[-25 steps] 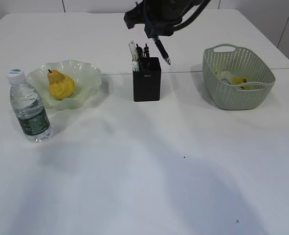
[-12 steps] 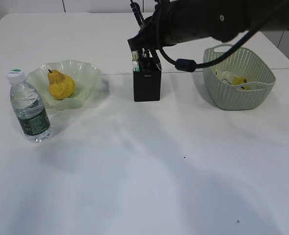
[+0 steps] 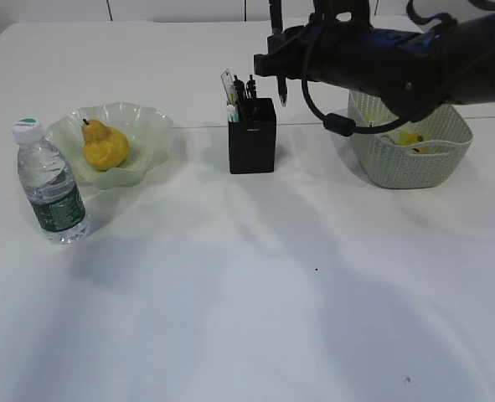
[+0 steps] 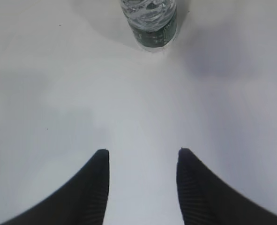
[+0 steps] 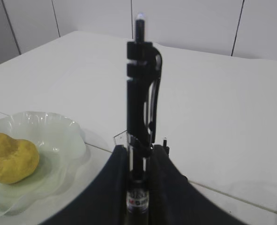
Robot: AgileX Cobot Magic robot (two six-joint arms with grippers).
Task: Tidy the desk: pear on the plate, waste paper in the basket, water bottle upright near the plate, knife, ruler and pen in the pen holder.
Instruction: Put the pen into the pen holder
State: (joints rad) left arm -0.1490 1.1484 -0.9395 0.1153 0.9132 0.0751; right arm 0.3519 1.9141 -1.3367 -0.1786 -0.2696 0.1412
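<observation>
Pen held upright beside the pen holder

Pen (image 5: 142,108) stands upright in the right gripper (image 5: 139,180), whose two dark fingers (image 5: 114,187) are closed on the lower barrel, leaving the clip and push-button end standing above them. In the exterior view the right arm reaches in from the right above the bench (image 3: 247,301), and the pen's tip (image 3: 281,90) hangs just right of, and a little above, the black pen holder (image 3: 251,136). The tip is outside the holder's opening. Other items, among them a clear ruler (image 3: 228,86), already stand in the holder; which is the knife I cannot tell.

Left of the holder, the yellow pear (image 3: 104,145) lies in the pale green scalloped plate (image 3: 151,126). The water bottle (image 3: 49,182) stands upright with its cap on, just in front of the plate's left edge. On the right, partly behind the arm, sits the grey-green basket (image 3: 410,163), with yellowish waste paper (image 3: 408,136) showing inside.

The left wrist view looks down past the left gripper (image 4: 143,154): its two dark fingers are spread apart with nothing between them, over bare bench. The lower part of the water bottle (image 4: 149,21) appears at the top of that view, well apart from the fingertips.
</observation>
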